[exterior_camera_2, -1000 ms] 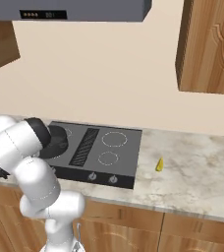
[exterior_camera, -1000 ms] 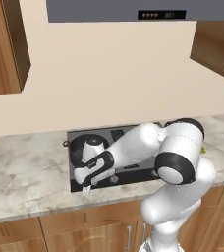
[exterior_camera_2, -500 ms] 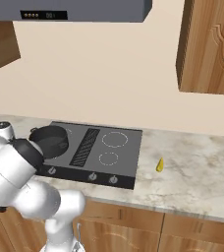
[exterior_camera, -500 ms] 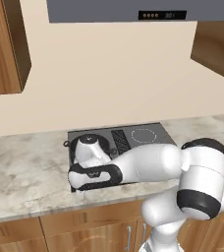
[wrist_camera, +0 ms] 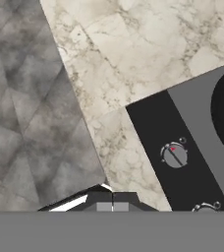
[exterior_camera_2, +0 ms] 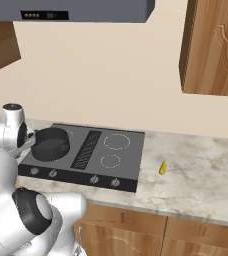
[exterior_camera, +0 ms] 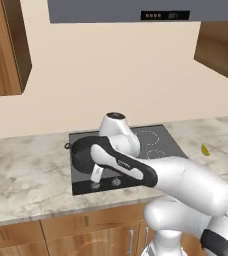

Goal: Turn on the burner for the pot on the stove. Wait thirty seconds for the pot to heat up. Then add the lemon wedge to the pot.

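The dark grey pot [exterior_camera_2: 51, 143] stands on the left front of the stove [exterior_camera_2: 128, 162], covering its burner. In the left base view my arm crosses in front of the pot [exterior_camera: 81, 151]. My gripper [exterior_camera: 94, 179] points down just above the leftmost knob [exterior_camera: 93, 186] on the stove's front strip. In the hand view its fingertips [wrist_camera: 113, 201] are pressed together with nothing between them, and a knob [wrist_camera: 174, 155] lies a little beyond them. The yellow lemon wedge [exterior_camera_2: 162, 167] rests on the counter right of the stove, also visible as the lemon wedge [exterior_camera: 205, 149].
Several knobs [exterior_camera_2: 93, 179] line the stove's front strip. Two bare ringed zones [exterior_camera_2: 117, 141] sit on the stove's right half. Marble counter [wrist_camera: 133, 59] extends left of the stove, its front edge dropping to grey floor [wrist_camera: 30, 113]. A range hood [exterior_camera: 151, 10] and wooden cabinets [exterior_camera_2: 213, 50] hang above.
The arm's elbow has swung right and towards the camera, and the hand has moved right and back. The jaws have gone from partly open to shut.
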